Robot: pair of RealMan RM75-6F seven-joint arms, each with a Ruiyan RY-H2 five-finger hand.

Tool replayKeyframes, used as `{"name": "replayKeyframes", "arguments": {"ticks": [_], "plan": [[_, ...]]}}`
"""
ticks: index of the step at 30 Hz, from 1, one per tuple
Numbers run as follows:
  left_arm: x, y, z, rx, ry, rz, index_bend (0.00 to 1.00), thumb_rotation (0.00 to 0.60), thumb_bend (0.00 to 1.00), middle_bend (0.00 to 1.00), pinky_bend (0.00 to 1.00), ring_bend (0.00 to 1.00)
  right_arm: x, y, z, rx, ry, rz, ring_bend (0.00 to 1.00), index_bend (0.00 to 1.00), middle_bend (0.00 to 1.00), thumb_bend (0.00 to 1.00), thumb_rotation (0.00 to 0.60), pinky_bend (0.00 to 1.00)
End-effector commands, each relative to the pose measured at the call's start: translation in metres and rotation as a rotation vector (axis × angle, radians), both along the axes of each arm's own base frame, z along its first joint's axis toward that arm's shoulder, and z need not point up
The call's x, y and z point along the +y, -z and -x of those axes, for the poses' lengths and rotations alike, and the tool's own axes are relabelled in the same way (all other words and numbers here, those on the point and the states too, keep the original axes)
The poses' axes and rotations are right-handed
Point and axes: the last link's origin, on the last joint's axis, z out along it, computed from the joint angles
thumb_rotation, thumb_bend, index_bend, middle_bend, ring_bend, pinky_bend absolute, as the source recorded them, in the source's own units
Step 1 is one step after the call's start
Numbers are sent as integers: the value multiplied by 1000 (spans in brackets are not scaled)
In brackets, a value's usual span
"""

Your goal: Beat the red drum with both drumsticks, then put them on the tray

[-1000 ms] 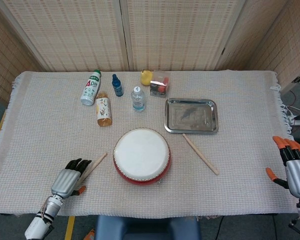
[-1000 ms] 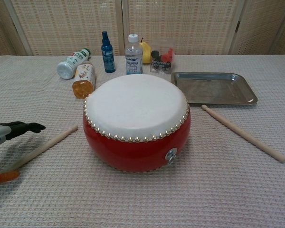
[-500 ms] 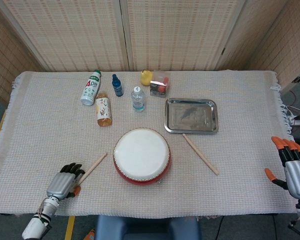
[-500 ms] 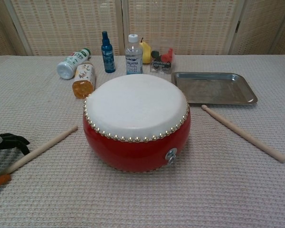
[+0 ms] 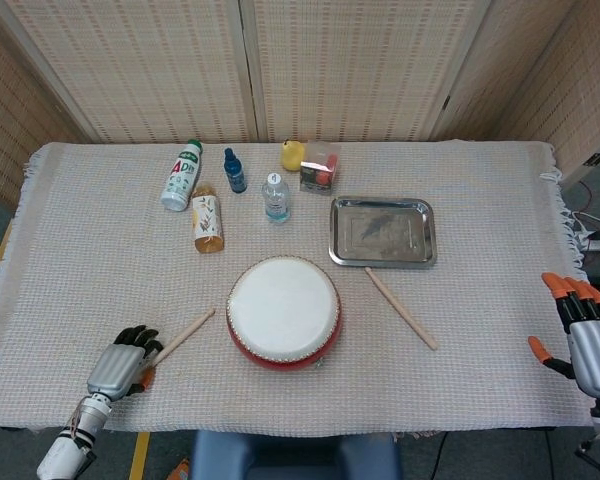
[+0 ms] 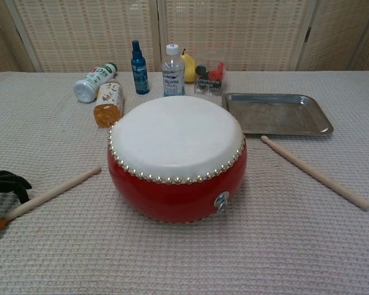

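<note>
The red drum [image 5: 283, 310] [image 6: 176, 157] with its white skin stands at the table's front centre. One wooden drumstick [image 5: 183, 334] [image 6: 55, 192] lies left of it, and my left hand [image 5: 122, 366] [image 6: 5, 183] is at its near end, dark fingers curled above the stick with a gap, orange thumb by the tip. The other drumstick [image 5: 401, 309] [image 6: 313, 172] lies right of the drum, in front of the steel tray [image 5: 383, 200] [image 6: 277, 131]. My right hand [image 5: 585, 335] hovers off the table's right edge with its fingers spread, holding nothing.
Behind the drum are a lying white bottle [image 5: 182, 175], a lying juice bottle [image 5: 207, 218], a small blue bottle [image 5: 235, 170], a water bottle [image 5: 275, 197], a yellow fruit [image 5: 294, 154] and a clear box [image 5: 321, 166]. A woven screen closes the back.
My left hand has slid back toward the front-left corner and its fingers have curled in over the stick's end. The stick has shifted slightly; the drum and right hand have not moved.
</note>
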Motion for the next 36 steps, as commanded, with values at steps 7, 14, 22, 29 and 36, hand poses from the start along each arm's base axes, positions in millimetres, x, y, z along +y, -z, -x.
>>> {"name": "replayKeyframes", "arguments": {"ticks": [7, 14, 22, 29, 36], "plan": [[-13, -8, 14, 63, 66, -3, 542, 600, 497, 210, 100, 65, -1, 1, -2, -3, -5, -4, 22, 49, 107, 193, 600, 134], [-19, -7, 13, 69, 124, 12, 439, 600, 497, 199, 100, 65, 1, 3, -4, -11, -12, -5, 22, 48, 107, 193, 600, 134], [-18, -5, 12, 109, 168, 18, 415, 600, 496, 192, 100, 65, 5, 0, -6, -12, -14, 4, 22, 49, 107, 192, 600, 134], [-20, -13, -3, 50, 187, -80, 277, 600, 478, 167, 101, 65, 7, 1, -5, -17, -8, 5, 22, 48, 107, 192, 600, 134], [-27, -3, -8, 54, 184, -27, 265, 600, 472, 155, 101, 65, 5, 0, -4, -19, -5, 3, 22, 48, 107, 193, 600, 134]]}}
